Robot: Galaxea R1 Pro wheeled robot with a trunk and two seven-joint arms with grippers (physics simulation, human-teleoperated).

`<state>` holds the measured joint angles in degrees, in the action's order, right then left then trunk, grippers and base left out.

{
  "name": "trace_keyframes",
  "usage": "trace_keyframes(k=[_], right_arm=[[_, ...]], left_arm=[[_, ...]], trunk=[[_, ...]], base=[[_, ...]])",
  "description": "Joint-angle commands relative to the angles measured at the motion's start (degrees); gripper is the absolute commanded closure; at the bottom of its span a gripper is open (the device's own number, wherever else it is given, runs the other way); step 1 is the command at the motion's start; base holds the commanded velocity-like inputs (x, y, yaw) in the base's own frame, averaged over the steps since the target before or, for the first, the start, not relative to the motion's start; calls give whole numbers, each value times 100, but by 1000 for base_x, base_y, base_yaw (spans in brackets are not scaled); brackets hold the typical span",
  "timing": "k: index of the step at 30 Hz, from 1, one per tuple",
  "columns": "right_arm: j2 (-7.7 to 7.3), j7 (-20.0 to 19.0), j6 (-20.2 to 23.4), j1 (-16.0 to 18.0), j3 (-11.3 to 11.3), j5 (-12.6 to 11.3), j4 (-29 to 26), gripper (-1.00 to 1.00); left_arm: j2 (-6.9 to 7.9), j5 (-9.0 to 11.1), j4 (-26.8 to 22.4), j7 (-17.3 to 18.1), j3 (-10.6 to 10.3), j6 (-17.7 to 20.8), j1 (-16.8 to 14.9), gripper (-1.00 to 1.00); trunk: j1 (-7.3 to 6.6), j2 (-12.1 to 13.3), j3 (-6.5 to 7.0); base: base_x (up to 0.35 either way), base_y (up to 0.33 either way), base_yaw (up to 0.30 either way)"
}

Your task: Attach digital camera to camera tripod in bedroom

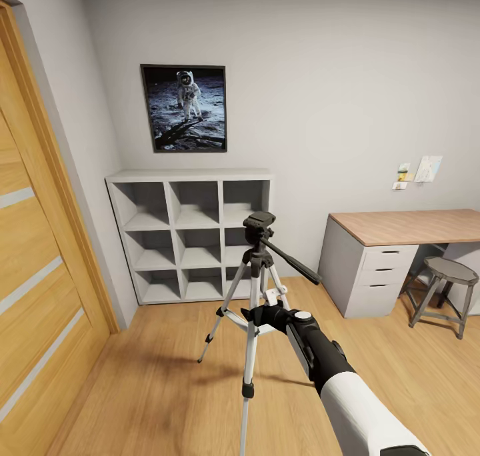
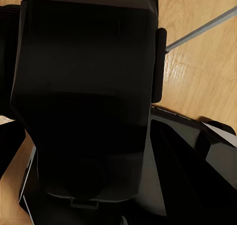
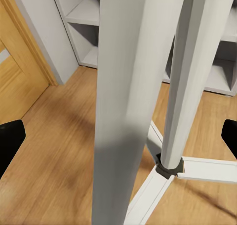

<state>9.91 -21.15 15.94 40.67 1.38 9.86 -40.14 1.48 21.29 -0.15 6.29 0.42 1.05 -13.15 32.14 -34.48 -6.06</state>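
The camera tripod (image 1: 259, 243) stands on the wood floor in front of the cube shelves, its silver legs spread and its black pan handle pointing right. My right gripper (image 1: 262, 314) reaches in from the lower right at mid-height of the legs. In the right wrist view it (image 3: 118, 136) is open, with black fingertips (image 3: 10, 143) far apart on either side of a leg (image 3: 123, 111) and the neighbouring tube. The black boxy digital camera (image 2: 84, 62) sits very close in the left wrist view, and my left gripper (image 2: 91, 121) looks open. A silver tripod leg (image 2: 202, 31) crosses the floor behind it.
White cube shelves (image 1: 190, 233) stand against the back wall under an astronaut picture (image 1: 185, 107). A wooden door (image 1: 33, 276) lines the left side. On the right are a wood-topped desk (image 1: 407, 226) with drawers and a grey stool (image 1: 443, 289).
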Motion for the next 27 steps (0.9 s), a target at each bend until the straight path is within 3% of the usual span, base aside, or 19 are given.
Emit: trace_keyframes(k=[1, 27], right_arm=[[2, -30, 24, 3, -10, 60, -11, -100], [2, -30, 24, 3, -6, 64, 49, -100]], left_arm=[[2, 24, -1, 21, 2, 10, -4, 100], [1, 31, 3, 21, 2, 10, -4, 100]], trunk=[[2, -9, -10], [2, -9, -10]], base=[[0, 0, 0], [68, 0, 0]])
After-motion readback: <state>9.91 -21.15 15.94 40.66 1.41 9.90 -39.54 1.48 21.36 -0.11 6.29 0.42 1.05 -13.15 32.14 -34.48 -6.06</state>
